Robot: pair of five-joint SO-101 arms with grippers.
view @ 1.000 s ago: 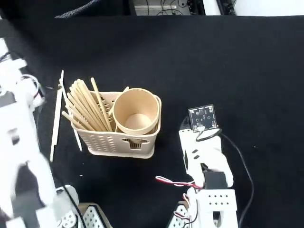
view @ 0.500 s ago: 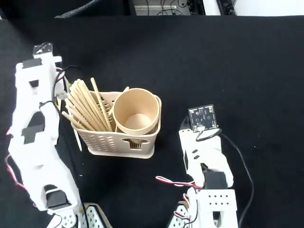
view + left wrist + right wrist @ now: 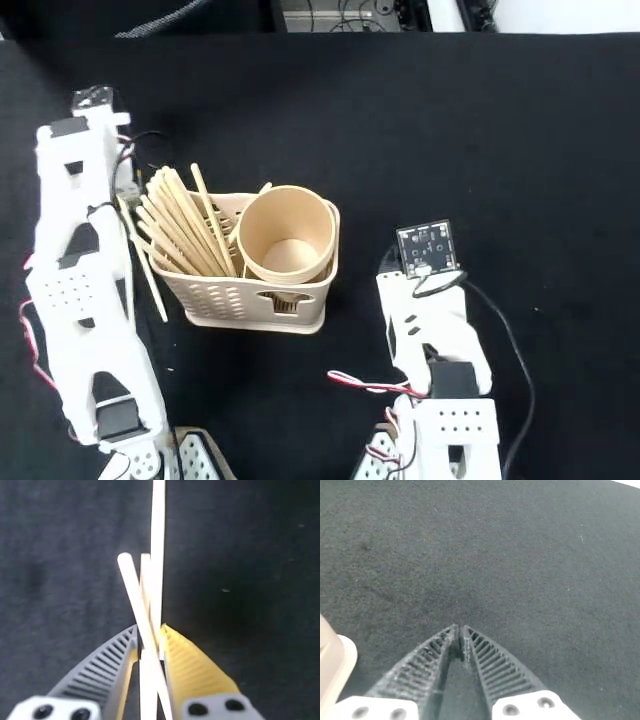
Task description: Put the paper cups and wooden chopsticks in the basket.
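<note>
Your left claw [image 3: 150, 644] pinches crossed chopsticks [image 3: 157, 540] — long axes running straight ahead of it; right claw [image 3: 458, 632] pressed together.

The table [image 3: 500, 120] is draped black — metal gear [image 3: 340, 12] and a cable [image 3: 160, 22] behind.

The table [image 3: 480, 130] is covered with black cloth. A perforated beige basket [image 3: 250, 298] is set directly on it, between the left pincer [image 3: 150, 630] and the right pincer [image 3: 459, 629], just beside the left one. Whether the wooden chopsticks [image 3: 157, 555] clamped in the left pincer touch the cloth cannot be told.
</note>
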